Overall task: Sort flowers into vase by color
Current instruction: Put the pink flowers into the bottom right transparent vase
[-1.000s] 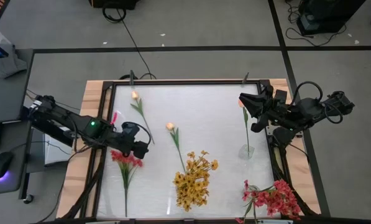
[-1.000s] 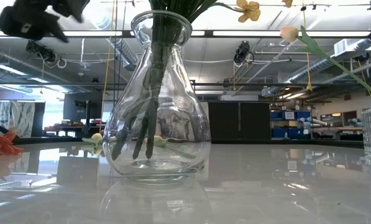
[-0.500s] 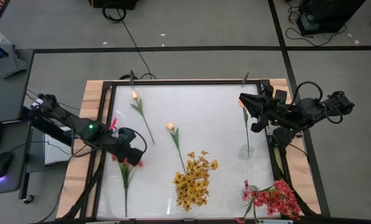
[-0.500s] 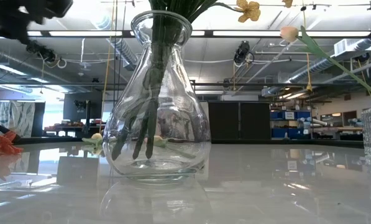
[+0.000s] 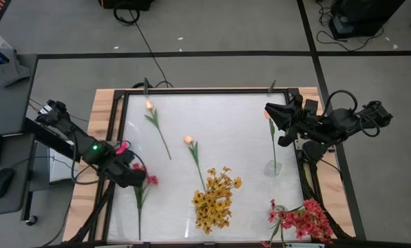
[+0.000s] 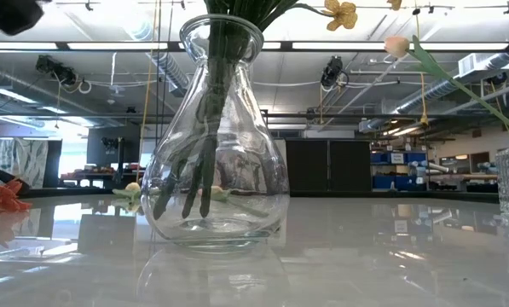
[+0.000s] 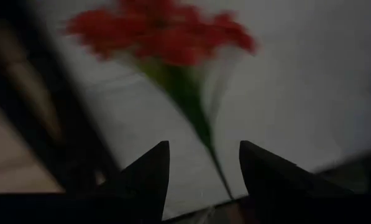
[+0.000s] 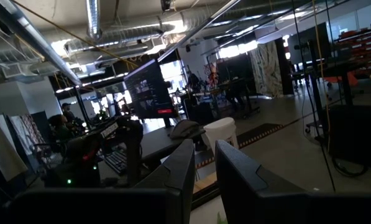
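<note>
Left gripper point(image 7: 201, 168) spread, empty, over red flower point(image 5: 140, 180): light, floppy; best pinched mid-stem. Right gripper point(image 5: 274, 124) nearly clenched; a held stem can't be confirmed.

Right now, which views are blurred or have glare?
Left wrist view: motion-blurred and dark, the bushy red-pink flower cluster smeared. Low view: clear glass vase sharp, ceiling lights mirrored in the glossy white tabletop. High view: sharp, even.
</note>
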